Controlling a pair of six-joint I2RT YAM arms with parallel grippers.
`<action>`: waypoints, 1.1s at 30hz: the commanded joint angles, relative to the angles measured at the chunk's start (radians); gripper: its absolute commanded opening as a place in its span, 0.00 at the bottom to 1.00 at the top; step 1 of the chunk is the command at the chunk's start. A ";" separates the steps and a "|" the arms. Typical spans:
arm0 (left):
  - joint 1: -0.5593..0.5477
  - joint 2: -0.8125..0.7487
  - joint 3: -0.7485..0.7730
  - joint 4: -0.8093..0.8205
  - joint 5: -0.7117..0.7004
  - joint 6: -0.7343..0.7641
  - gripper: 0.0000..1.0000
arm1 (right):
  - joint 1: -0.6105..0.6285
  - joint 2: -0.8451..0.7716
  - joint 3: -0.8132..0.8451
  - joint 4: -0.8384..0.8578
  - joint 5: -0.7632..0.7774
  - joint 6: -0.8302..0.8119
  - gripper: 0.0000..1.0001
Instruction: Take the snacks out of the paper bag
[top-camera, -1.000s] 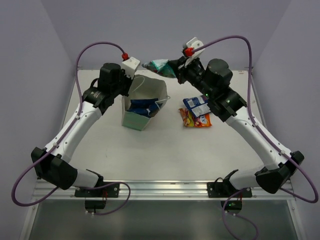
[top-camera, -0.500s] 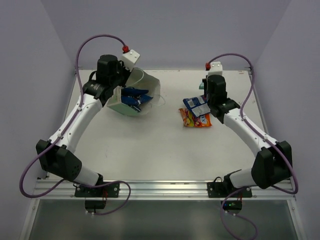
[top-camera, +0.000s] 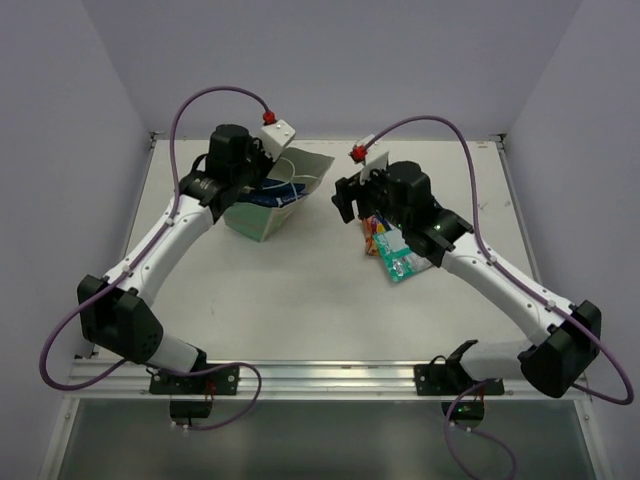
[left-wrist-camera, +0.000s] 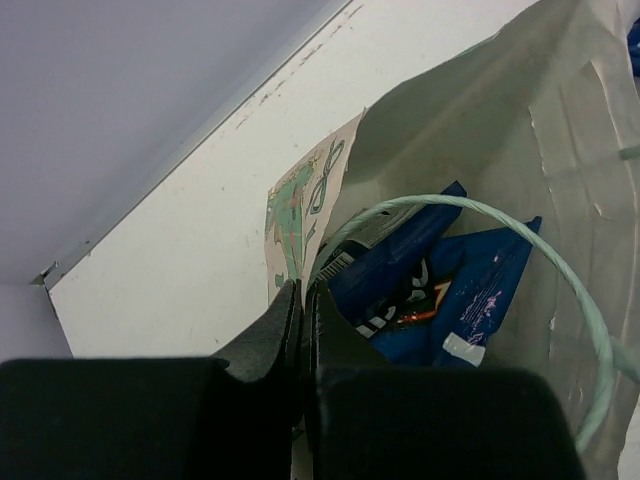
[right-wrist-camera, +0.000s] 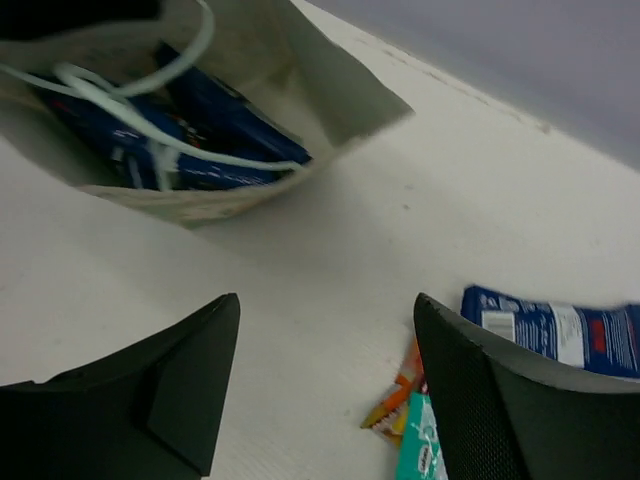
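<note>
Left gripper (left-wrist-camera: 303, 305): jaws closed tight, pinching the rim wall of the paper bag (left-wrist-camera: 480, 130) at its edge. The bag is held tipped, its mouth facing the right arm, with its base on the far left part of the table (right-wrist-camera: 330, 270). Inside it lie several blue packets (left-wrist-camera: 430, 290), overlapping one another; an exact count cannot be made. A mint handle cord (left-wrist-camera: 450, 200) arcs across the opening above them. Right gripper (right-wrist-camera: 320, 385): fingers spread wide, nothing between them, hanging over bare tabletop between the bag's mouth and the snacks already out. Those lie near the right gripper, on its far side from the bag: a blue packet (right-wrist-camera: 560, 335) flat on the table, an orange-red-yellow packet (right-wrist-camera: 400, 395) just beside it, and a teal-green packet (right-wrist-camera: 425, 450) touching the orange one at its near edge. In the overhead view the right arm covers part of this group.
</note>
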 joint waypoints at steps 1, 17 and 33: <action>-0.013 -0.050 -0.007 0.043 0.024 0.001 0.00 | 0.041 -0.030 0.138 0.057 -0.264 -0.111 0.73; -0.019 -0.088 0.082 0.017 0.038 -0.008 0.00 | 0.101 0.249 0.361 0.047 -0.411 -0.153 0.62; -0.019 -0.104 0.098 0.016 0.147 -0.043 0.00 | 0.101 0.438 0.266 0.215 -0.305 -0.143 0.72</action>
